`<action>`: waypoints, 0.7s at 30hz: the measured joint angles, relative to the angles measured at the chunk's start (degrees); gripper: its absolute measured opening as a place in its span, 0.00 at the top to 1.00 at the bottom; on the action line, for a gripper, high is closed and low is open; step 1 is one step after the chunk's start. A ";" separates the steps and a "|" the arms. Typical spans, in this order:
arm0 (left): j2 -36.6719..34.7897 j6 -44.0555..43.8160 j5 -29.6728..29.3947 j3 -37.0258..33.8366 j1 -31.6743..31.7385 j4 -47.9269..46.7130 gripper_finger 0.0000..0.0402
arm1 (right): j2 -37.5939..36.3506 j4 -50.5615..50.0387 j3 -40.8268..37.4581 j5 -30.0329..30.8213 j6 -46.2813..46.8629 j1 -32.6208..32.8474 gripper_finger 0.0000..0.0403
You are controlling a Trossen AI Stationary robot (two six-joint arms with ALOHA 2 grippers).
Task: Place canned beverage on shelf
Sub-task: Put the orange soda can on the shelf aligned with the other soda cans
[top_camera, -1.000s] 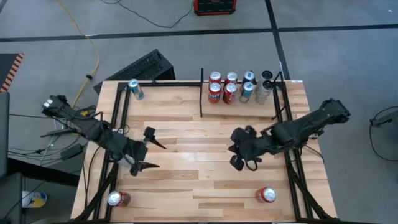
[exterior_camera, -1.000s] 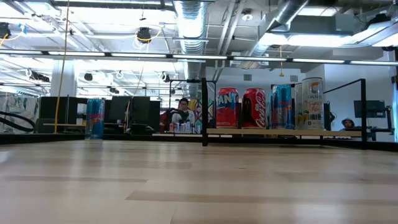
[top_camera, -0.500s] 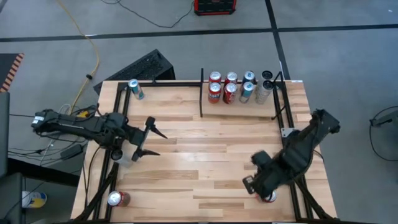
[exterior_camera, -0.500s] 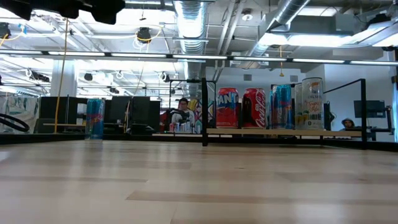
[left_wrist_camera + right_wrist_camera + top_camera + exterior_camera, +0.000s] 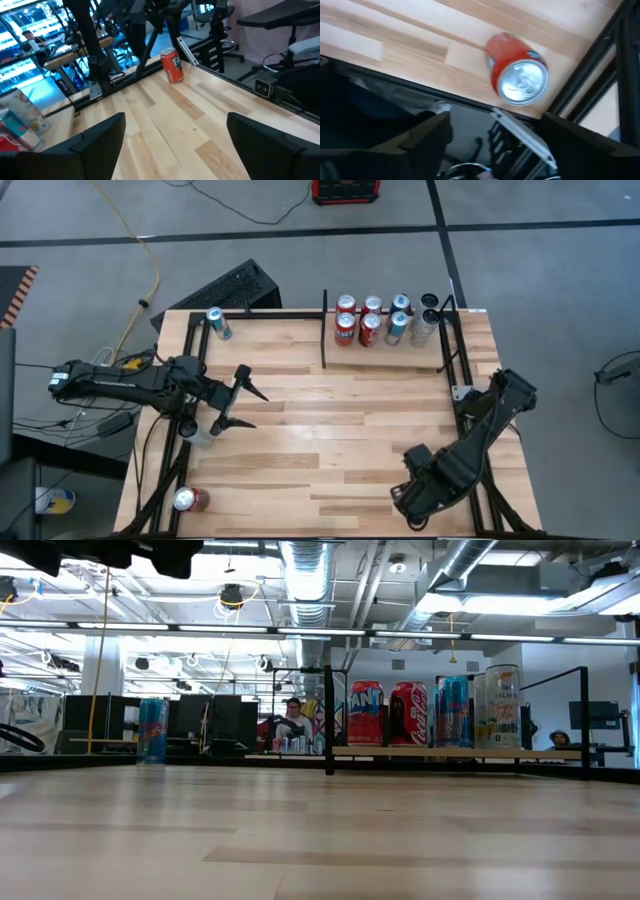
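Step in hand: the approach of the right gripper (image 5: 415, 502) to the red can (image 5: 516, 75) is judged to be under way; no can is held.
Right gripper: held well above the table's 5 o'clock corner; its fingers are seen spread wide in the right wrist view, with nothing between them.
Red can: shown upright in the right wrist view, silver top facing the camera, close to the table edge (image 5: 470, 102) and the black frame tube (image 5: 600, 65); hidden under the arm in the high view.
Shelf (image 5: 385, 355): set at the table's 1 o'clock, bounded by a black divider bar (image 5: 324, 330); eight cans (image 5: 385, 320) are already stood along its back.
Left gripper (image 5: 233, 402): waiting at 9 o'clock, fingers partly apart, empty.
Other loose cans: a red can (image 5: 189, 499) at 7 o'clock, a blue can (image 5: 217, 323) at 11 o'clock.
Advice: the fingers are best centred over the can, lowered astride its body, and closed below the rim.
Risk: a push toward the nearby edge is judged possible.
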 joint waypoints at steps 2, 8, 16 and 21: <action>0.00 -0.80 0.01 0.00 0.00 0.14 0.17 | 0.52 -0.58 -0.49 -0.25 -1.31 0.51 0.07; 0.02 -1.37 -0.01 0.00 0.00 0.52 0.17 | -0.38 3.84 -7.27 -0.05 0.54 3.54 0.02; 0.02 -1.78 -0.06 0.00 0.00 1.40 0.17 | -3.80 14.65 -19.38 1.87 4.06 6.08 0.01; 0.01 -1.97 -0.50 0.00 0.00 1.39 0.17 | -4.97 21.88 -27.57 2.59 1.90 5.76 0.01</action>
